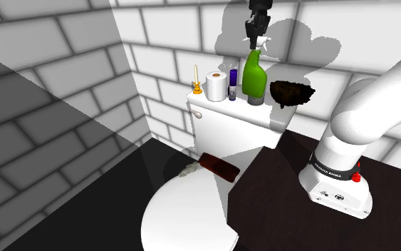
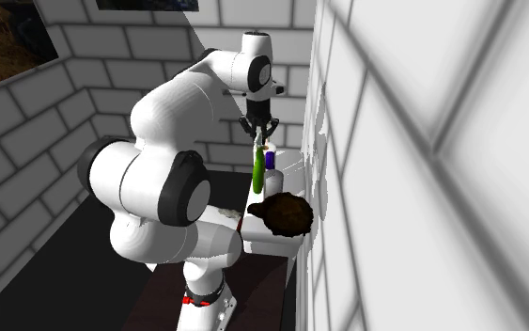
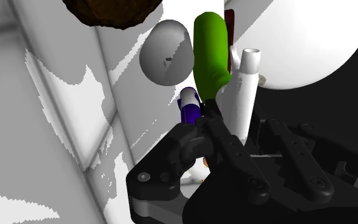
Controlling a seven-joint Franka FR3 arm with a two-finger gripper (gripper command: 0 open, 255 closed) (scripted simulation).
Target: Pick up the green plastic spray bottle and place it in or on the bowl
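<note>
— Green spray bottle first: whereabouts?
— In the air above the toilet tank lid, between a small purple bottle and the dark brown bowl, just beside both. Not resting on the lid but clear of it.
— And the gripper?
— Directly above, reaching straight down. Clamped on the bottle's top, fingers closed in around the white spray head, going by the wrist view.
— So which step?
— Grasp made, by the look of it. Lift begun, carry not yet done.
— Next move?
— Probably straight up, enough to clear the bowl's rim, then a short shift toward the shoulder view's right, then down into the bowl. Best kept slow: gripped high at the head, with the whole body hanging below and likely to swing or slip.
— Pointing which way?
— Long axis vertical, or very near it. Head up toward the gripper, base down toward the lid. Nozzle seemingly turned toward the shoulder view's right, bowl side.
</note>
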